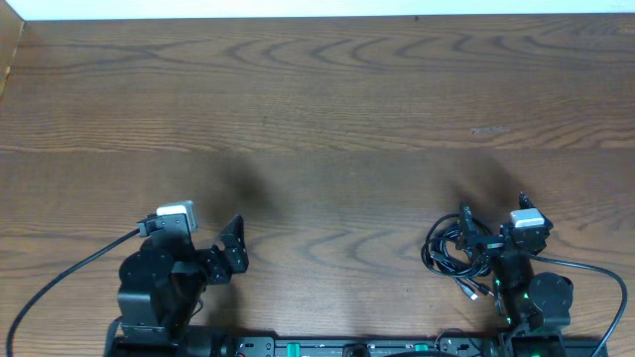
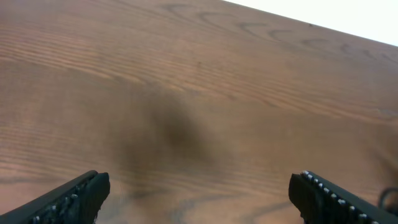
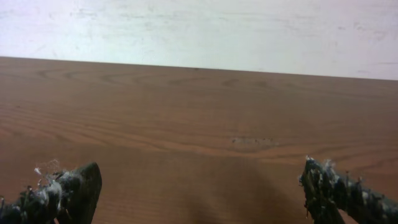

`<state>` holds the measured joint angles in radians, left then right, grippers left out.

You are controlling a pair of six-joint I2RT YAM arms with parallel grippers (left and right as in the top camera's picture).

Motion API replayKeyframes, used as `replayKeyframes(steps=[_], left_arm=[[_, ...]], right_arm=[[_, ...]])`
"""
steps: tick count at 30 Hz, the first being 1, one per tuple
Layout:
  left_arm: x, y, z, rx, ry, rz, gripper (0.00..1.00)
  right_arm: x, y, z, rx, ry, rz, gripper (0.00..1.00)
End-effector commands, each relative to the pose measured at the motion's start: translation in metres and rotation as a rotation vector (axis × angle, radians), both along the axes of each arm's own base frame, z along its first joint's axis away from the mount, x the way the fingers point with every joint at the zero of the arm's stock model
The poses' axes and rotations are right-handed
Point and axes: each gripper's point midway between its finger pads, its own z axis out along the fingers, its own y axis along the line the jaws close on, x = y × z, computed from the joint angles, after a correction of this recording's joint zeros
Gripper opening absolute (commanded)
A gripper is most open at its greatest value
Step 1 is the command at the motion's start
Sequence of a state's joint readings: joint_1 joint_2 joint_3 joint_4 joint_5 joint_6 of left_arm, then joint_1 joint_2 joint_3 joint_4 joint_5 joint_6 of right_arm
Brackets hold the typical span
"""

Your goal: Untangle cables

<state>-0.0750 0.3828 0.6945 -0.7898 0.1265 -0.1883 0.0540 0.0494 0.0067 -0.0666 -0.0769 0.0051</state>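
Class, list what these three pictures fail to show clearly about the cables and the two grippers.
Overhead view: the cables are too small and tangled to count; the right arm covers one side.
Left wrist view: the bottom edge cuts off the open left gripper.
Right wrist view: likewise the open right gripper; the cables lie out of frame.

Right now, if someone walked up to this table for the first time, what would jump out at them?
Mostly the broad wooden table, with everything crowded along its near edge. A tangled clump of thin black cables lies at the near right, close beside the right arm. The left gripper and right gripper both have their fingers wide open with nothing between them.
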Motion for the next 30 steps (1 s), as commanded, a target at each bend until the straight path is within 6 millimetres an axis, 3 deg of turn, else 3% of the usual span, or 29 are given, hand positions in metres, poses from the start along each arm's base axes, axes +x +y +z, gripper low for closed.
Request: replayKeyframes(steps=[1, 6, 11, 17, 30], left_arm=[[-0.005, -0.007, 0.022, -0.031, 0.002, -0.028, 0.98], [-0.018, -0.025, 0.045, -0.093, 0.023, -0.124, 0.98], [-0.034, -0.024, 0.046, -0.092, 0.091, -0.121, 0.98], [-0.042, -0.023, 0.038, -0.091, 0.14, -0.119, 0.98], [-0.048, -0.027, 0.034, -0.104, 0.169, -0.135, 0.98]], right_arm=[[-0.001, 0.001, 0.001, -0.013, -0.006, 0.006, 0.99], [0.0, 0.001, 0.001, -0.014, -0.006, 0.003, 0.99], [0.0, -0.001, 0.006, 0.007, -0.027, -0.013, 0.99], [-0.006, 0.009, 0.049, 0.207, -0.085, 0.039, 0.99], [-0.067, 0.009, 0.119, 0.173, 0.114, 0.046, 0.99]])
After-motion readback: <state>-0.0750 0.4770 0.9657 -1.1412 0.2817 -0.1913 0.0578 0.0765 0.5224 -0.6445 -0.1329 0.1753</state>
